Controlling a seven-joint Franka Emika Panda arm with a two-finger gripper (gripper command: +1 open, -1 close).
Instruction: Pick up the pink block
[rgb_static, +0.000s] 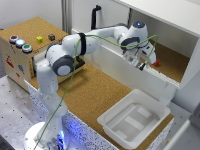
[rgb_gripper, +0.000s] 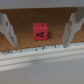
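The white-and-grey Franka arm (rgb_static: 62, 57) reaches from its base at the exterior view's near left across to the far right, into a white-walled alcove floored with cork (rgb_static: 172, 62). Its gripper (rgb_static: 141, 61) hangs there with the jaws spread wide and nothing between them. The small reddish-pink cube (rgb_gripper: 40, 31), which carries a dark mark on its face, sits on the cork beyond the two pale fingers (rgb_gripper: 6, 29), touching neither, so the approach is not yet done, and closing and lifting are left.

A white ledge (rgb_gripper: 42, 56) runs along the alcove's front edge and may crowd a low descent. A white plastic tray (rgb_static: 134, 118) lies at the near right. On the wooden box (rgb_static: 17, 55) at the far left rest a small yellow cube (rgb_static: 39, 38) and a small dark purple cube (rgb_static: 51, 36), well apart from the work.
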